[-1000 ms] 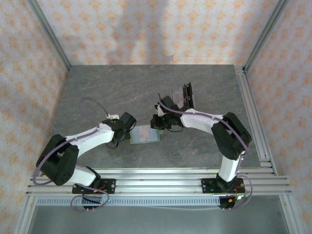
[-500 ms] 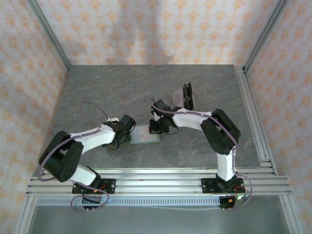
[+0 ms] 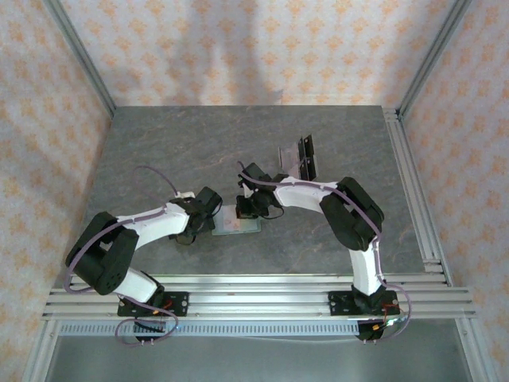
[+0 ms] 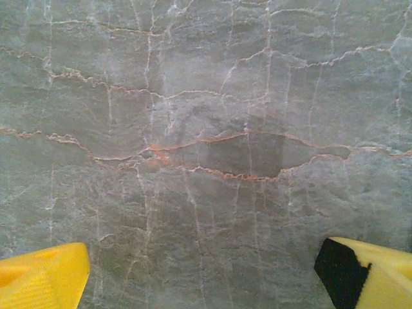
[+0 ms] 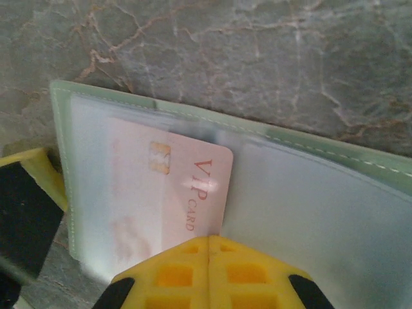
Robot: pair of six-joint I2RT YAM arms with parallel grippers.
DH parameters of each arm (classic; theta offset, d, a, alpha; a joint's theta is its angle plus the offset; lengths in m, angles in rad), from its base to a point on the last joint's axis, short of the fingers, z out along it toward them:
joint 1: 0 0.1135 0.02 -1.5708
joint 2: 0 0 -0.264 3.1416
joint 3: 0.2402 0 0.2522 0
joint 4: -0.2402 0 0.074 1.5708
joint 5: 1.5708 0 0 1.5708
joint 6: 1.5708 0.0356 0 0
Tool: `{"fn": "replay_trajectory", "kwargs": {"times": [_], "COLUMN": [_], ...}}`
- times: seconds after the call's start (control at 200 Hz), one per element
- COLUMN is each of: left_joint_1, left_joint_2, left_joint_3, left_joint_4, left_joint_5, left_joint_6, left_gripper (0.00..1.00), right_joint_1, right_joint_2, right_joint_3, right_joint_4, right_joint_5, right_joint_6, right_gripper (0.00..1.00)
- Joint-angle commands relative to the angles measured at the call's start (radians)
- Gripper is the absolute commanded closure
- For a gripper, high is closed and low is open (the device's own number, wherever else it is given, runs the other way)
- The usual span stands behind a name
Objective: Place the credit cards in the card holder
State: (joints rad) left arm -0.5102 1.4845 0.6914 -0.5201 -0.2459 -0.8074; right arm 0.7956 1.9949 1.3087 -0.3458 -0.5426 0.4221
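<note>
On the grey stone worktop (image 3: 183, 143), the card holder (image 3: 237, 222) lies open and flat between the left arm (image 3: 151, 223) and the right arm (image 3: 318, 195). The right jaws are together, with nothing clamped between them. In the right wrist view their yellow fingertips (image 5: 193, 273) sit at the near edge of a pink card (image 5: 183, 187), which is marked VIP CARD. The card lies partly under the clear pocket of the card holder (image 5: 309, 149). The left jaws are wide apart over bare worktop (image 4: 206, 129), just left of the card holder. One left fingertip (image 5: 26, 206) is just beside its edge. A grey and black open case stands farther back, apart from the card holder.
</note>
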Motion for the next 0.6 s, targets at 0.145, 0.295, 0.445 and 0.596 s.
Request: {"fn": "replay_trajectory", "kwargs": {"times": [0.145,0.295,0.445,0.596], "left_joint_1": [-0.005,-0.016,-0.027,-0.033], "left_joint_2": [0.046,0.055,0.066,0.068], "left_joint_3": [-0.021,-0.02,-0.012,-0.006], "left_joint_4": [0.052,0.057,0.058,0.051], "left_joint_5": [0.027,0.03,0.028,0.024], "left_joint_6": [0.004,-0.001,-0.001,-0.004], "left_gripper": [0.05,0.05,0.05,0.05], "right_joint_1": [0.011,0.014,0.019,0.019], "right_joint_2": [0.052,0.075,0.091,0.09], "right_joint_3": [0.06,0.094,0.13,0.147], "right_joint_4": [-0.008,-0.001,-0.007,-0.014], "right_joint_5": [-0.022,-0.038,-0.046,-0.055], "right_joint_6": [0.017,0.03,0.033,0.028], "right_gripper": [1.0,1.0,1.0,1.0]}}
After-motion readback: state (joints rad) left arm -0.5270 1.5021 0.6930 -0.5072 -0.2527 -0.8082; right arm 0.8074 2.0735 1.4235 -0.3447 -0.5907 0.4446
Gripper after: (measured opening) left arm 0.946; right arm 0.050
